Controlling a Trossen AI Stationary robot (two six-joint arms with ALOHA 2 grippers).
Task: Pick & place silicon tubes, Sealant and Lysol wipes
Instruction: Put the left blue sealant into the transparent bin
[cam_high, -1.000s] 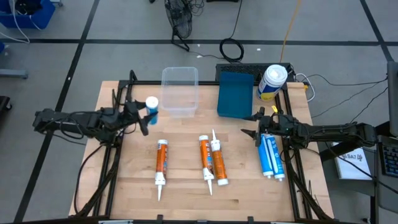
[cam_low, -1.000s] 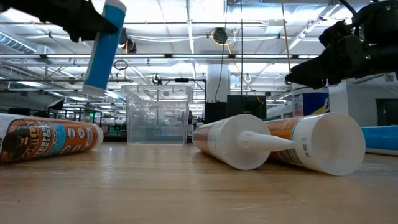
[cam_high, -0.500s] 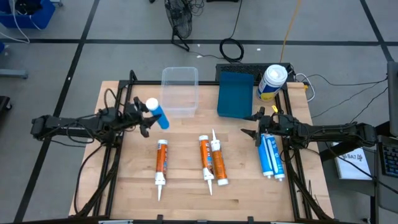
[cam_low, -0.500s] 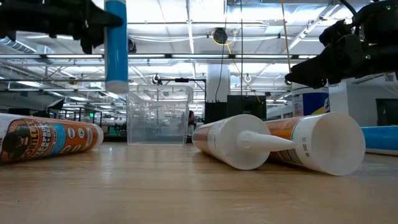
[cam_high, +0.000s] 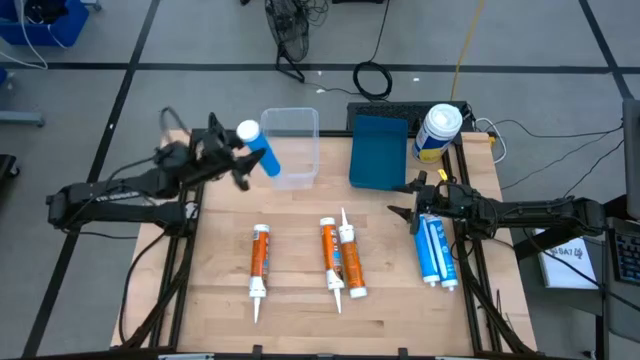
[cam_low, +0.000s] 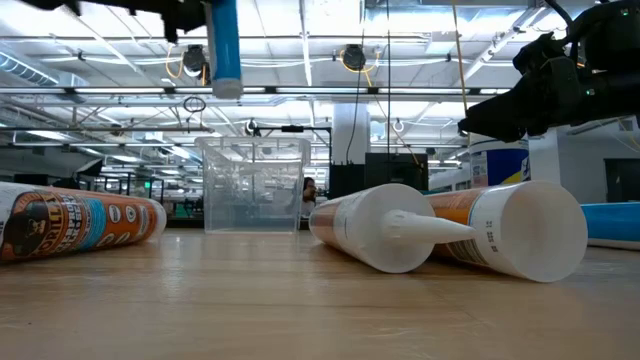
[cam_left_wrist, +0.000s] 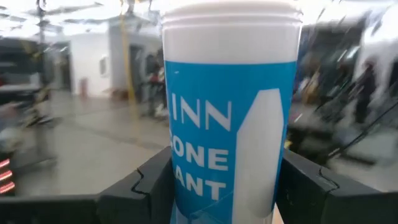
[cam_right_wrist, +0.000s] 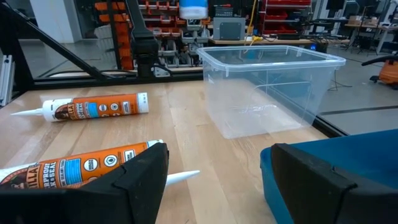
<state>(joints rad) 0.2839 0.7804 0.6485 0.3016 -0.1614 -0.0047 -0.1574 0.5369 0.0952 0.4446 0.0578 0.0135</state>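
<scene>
The left gripper (cam_high: 240, 160) grasps a blue tube (cam_high: 257, 152) at the clear bin's (cam_high: 290, 147) edge; right gripper (cam_high: 415, 213), part-open, waits above two other blue tubes.

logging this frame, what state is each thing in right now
blue tube: held in the air by the clear bin
left gripper: shut on the blue tube
right gripper: empty, above two blue tubes
clear bin: upright, empty
Lysol wipes: upright, lid on
three orange tubes: lying flat

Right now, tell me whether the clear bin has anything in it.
Empty: the clear bin shows only bare walls and floor. The blue tube hangs at its edge in the left gripper.
</scene>
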